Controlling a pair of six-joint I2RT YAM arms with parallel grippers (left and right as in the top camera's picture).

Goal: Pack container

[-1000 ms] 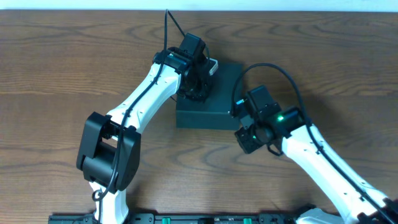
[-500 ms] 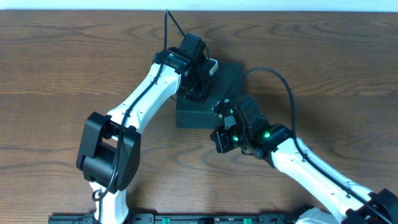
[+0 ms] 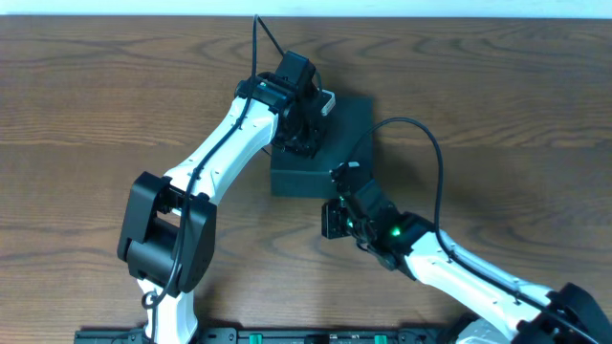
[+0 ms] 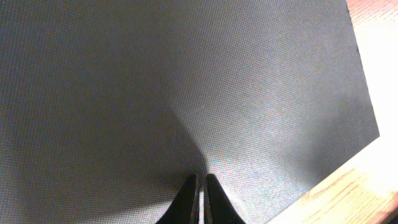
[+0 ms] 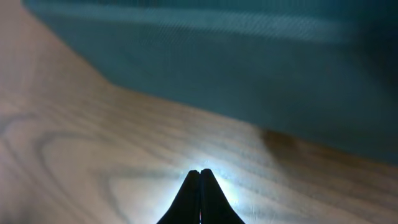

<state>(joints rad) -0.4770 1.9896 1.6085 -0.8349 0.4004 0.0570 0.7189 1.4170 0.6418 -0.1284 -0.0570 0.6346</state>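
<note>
While left tool (image 4: 199, 182) hangs clenched over container (image 4: 186, 81) | right tool (image 5: 200, 175) clenched — beside it, above wooden table (image 5: 68, 155)

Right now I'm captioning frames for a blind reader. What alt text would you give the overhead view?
A dark teal box sits with its lid down on a wooden table, seen from above. The left gripper, shut, is over the lid, while the right gripper, also shut, is low over the table just in front of the box.
</note>
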